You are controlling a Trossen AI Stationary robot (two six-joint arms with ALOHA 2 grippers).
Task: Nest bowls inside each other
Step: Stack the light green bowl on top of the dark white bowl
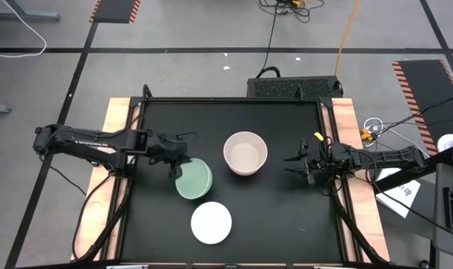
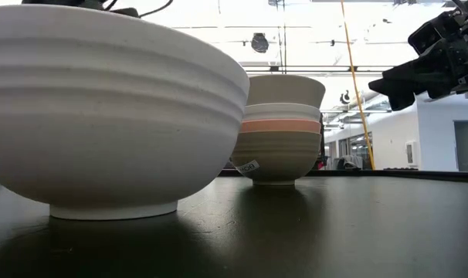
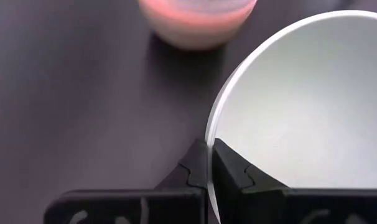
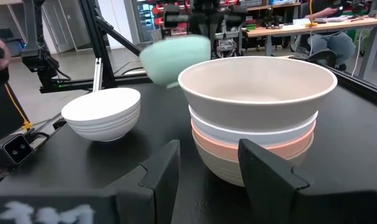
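The mint green bowl (image 1: pixel 195 180) is in my left gripper (image 1: pixel 174 162), left of the table's middle; in the right wrist view this bowl (image 4: pixel 175 57) shows blurred behind the stack. The stack (image 1: pixel 245 153) stands at the table's middle on its olive-grey bottom bowl (image 2: pixel 276 158), with the coral one (image 2: pixel 279 125), a white one (image 4: pixel 254 132) and the beige one (image 4: pixel 257 87) on top. A single white bowl (image 1: pixel 211 223) rests on its foot near the near edge. My right gripper (image 1: pixel 295 165) hovers open just right of the stack, its fingers (image 4: pixel 272 168) pointing at it. My left gripper pinches the mint green bowl's rim (image 3: pixel 208 146) on the side toward the table's left, one finger (image 3: pixel 238 174) inside the bowl and one (image 3: pixel 191 171) outside. The fingers come from the table's left, slanting down. In the right wrist view the bowl appears lifted clear of the table and tilted.
The black table top (image 1: pixel 279 217) is bare to the right of the white bowl and along its far side. Wooden strips (image 1: pixel 346 134) border the left and right edges. Cables and a black box (image 1: pixel 294 86) lie beyond the far edge. A person sits in the room behind (image 4: pixel 328 43).
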